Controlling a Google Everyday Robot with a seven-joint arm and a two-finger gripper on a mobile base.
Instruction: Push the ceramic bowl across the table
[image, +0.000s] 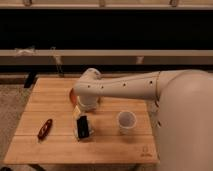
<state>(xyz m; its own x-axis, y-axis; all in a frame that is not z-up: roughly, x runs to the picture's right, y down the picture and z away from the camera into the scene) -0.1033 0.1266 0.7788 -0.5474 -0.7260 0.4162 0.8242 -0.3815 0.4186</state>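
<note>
Near glossy round bowl, tool

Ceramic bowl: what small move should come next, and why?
Probably ease the gripper toward the ceramic bowl until it meets the rim. The gripper hangs low over the table on the bowl's near side, and the bowl shows only as an orange sliver behind the arm, so contact is unconfirmed. The white cup stands aside, out of that path.

Orange ceramic bowl, pale slatted table, white cup, black end effector over the table near the cup.
</note>
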